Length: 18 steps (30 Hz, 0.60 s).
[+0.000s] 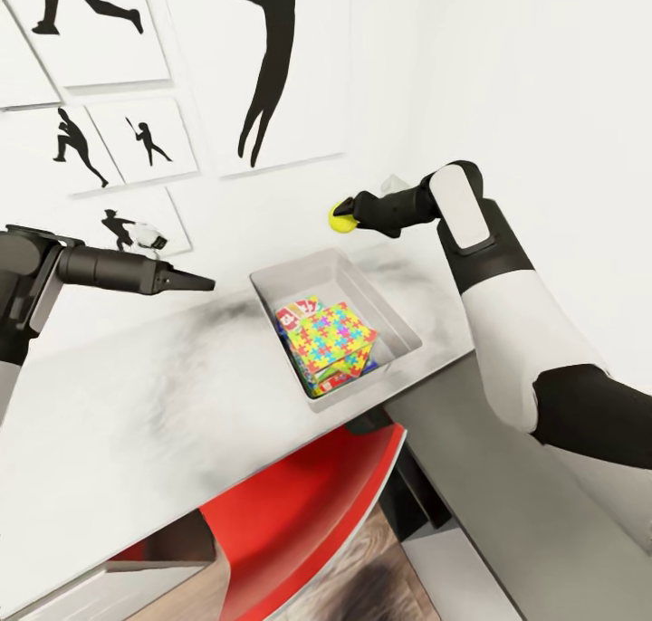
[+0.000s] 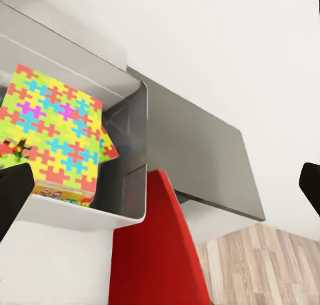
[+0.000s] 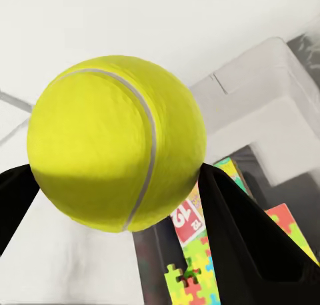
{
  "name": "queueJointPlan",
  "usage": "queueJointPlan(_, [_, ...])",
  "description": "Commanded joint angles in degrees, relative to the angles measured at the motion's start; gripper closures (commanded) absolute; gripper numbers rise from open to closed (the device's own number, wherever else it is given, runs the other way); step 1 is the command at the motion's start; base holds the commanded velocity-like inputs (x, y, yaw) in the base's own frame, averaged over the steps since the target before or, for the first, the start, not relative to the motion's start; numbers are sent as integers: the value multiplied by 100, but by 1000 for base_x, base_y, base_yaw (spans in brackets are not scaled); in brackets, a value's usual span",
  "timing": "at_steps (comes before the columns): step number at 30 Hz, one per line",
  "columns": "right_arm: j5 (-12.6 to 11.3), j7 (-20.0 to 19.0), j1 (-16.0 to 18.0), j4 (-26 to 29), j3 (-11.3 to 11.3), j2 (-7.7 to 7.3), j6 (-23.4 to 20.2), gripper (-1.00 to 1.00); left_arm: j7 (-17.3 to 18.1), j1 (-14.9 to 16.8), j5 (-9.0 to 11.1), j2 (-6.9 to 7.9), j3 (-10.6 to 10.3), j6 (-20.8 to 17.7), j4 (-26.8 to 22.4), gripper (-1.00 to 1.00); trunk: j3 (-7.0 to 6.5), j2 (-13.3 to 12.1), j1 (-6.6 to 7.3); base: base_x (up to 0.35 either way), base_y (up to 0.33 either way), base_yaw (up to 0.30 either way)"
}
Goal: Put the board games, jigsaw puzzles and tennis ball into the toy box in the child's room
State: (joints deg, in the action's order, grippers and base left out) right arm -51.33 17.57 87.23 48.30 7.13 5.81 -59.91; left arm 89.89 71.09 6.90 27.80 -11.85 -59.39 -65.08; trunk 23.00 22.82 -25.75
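The right gripper (image 1: 347, 215) is clamping the ball (image 1: 341, 216) between its fingers, holding it in the air above the table (image 1: 136, 404), just beyond the far end of the box (image 1: 398, 327). The box is lying below and toward the robot from the ball, its long axis running away from the robot. Puzzles (image 1: 335, 336) are lying inside. The left gripper (image 1: 204, 283) is hovering empty, jaws apart, farther away.

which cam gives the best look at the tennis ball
The right wrist view: the tennis ball is large there, seam clear, clamped in the right end effector. The head view shows it small, above the toy box.
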Motion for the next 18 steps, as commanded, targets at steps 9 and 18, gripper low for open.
queueJointPlan(9, [-35, 78, 9, 14, 127, 16, -9, 100, 12, -362, 18, 46, 543, -61, 4, -100, -76, 10, -4, 0, 0, 71])
queueJointPlan(18, [-18, 88, 15, 29, 123, 9, -9, 100, 12, -613, 11, 211, 838, -61, 5, -100, -162, 10, -4, 0, 0, 76])
